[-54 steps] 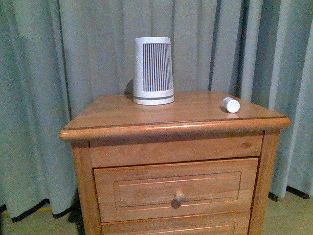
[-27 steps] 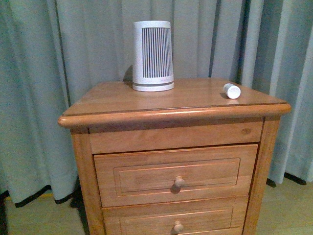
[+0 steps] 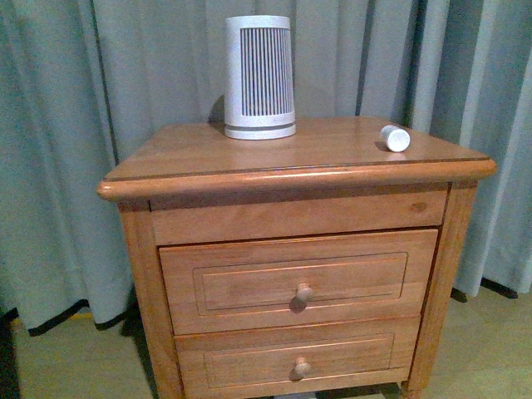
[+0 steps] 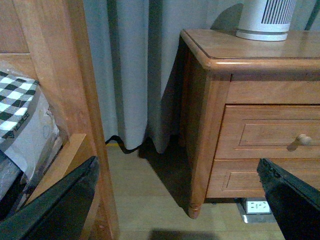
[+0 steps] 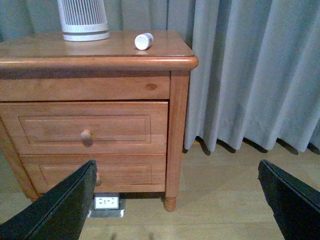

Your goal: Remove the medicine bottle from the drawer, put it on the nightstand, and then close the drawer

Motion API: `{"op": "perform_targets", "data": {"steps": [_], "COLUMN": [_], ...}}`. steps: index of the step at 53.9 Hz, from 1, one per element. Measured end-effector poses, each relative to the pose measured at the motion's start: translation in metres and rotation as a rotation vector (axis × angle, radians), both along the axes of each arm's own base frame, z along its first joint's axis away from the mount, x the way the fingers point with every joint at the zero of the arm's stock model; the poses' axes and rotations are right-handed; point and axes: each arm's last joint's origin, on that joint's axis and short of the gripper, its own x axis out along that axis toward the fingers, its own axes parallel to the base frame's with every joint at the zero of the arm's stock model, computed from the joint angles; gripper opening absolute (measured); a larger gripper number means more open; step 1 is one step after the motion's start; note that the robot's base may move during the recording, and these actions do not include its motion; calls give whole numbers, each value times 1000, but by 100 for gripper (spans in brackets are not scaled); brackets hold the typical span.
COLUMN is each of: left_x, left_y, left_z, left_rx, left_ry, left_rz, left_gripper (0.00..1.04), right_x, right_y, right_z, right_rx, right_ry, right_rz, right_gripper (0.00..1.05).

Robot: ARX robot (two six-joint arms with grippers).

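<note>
1. Grey curtains (image 3: pixel 58 125) hang behind the honey-coloured wooden nightstand (image 3: pixel 208 150).
2. On its top lies the small white medicine bottle (image 3: pixel 395 138), beside the slatted white device (image 3: pixel 259 76).
3. Its taller drawer (image 3: pixel 249 283) sits flush; the task looks complete.
4. Both grippers' jaws spread wide, empty, needing only retreat.

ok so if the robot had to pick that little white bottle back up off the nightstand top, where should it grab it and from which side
Probably across the round body of the medicine bottle, coming down from above. It lies on its side near the right front corner of the nightstand, so the curved wall faces up. The white slatted device stands well clear. The right gripper, jaws wide open, looks nearer to it.
</note>
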Motion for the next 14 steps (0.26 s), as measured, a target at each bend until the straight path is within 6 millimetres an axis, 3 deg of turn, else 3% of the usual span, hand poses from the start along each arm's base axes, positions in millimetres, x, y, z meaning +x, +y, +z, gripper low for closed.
{"op": "perform_targets", "data": {"steps": [14], "left_x": [0], "left_y": [0], "left_z": [0], "left_rx": [0], "left_ry": [0], "left_rz": [0], "left_gripper": [98], "right_x": [0], "right_y": [0], "right_z": [0], "right_rx": [0], "right_ry": [0], "right_rz": [0], "right_gripper": [98]}}
